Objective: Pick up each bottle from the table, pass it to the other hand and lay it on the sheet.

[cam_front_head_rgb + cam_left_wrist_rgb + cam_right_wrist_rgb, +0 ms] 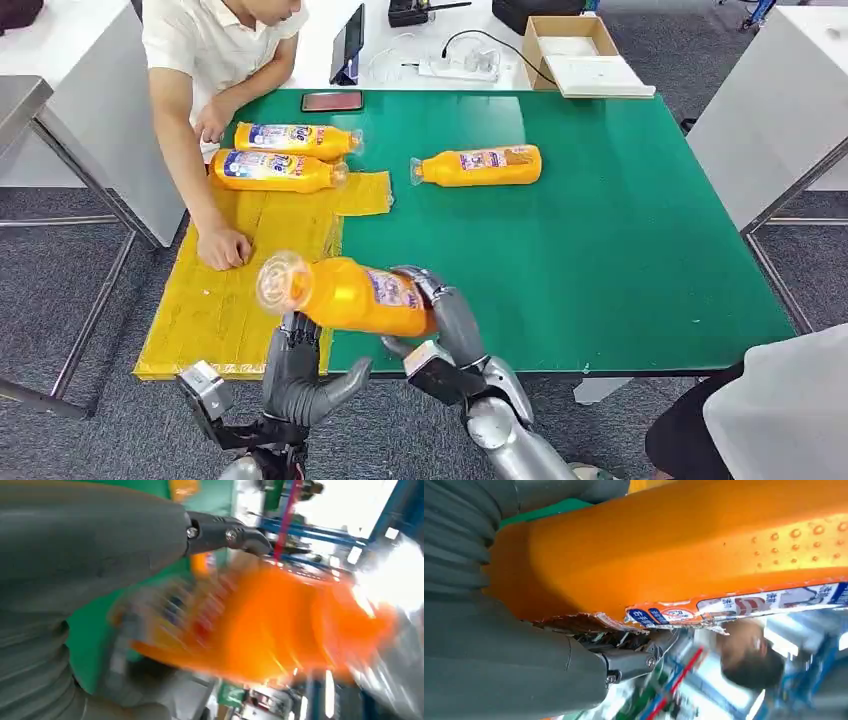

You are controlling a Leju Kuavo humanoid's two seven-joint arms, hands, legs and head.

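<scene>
Head view: the right hand grips an orange bottle by its base end, holding it on its side above the near edge of the green counter, the clear cap end pointing toward nine o'clock. Its label carries blue and red print too small to read. The left hand is raised just beneath the bottle with its fingers spread, the fingertips at or very near the underside; whether they touch cannot be told. At about ten o'clock of the held bottle lies the yellow sheet, covering the counter's left part. Two more orange bottles lie on their sides at its far end, the nearer bottle and the farther bottle side by side; their labels show large blue letters, seemingly ending in "e". A fourth bottle lies alone on the green surface at one o'clock of the held one. A person in a white shirt rests a fist on the sheet. A dark phone lies at the counter's far edge.

Left wrist view: the held bottle is a blurred orange mass close to the left hand's fingers; label colours smear, unreadable.

Right wrist view: the right hand presses against the bottle, whose label edge is torn and shows small Chinese characters, not legible.
</scene>
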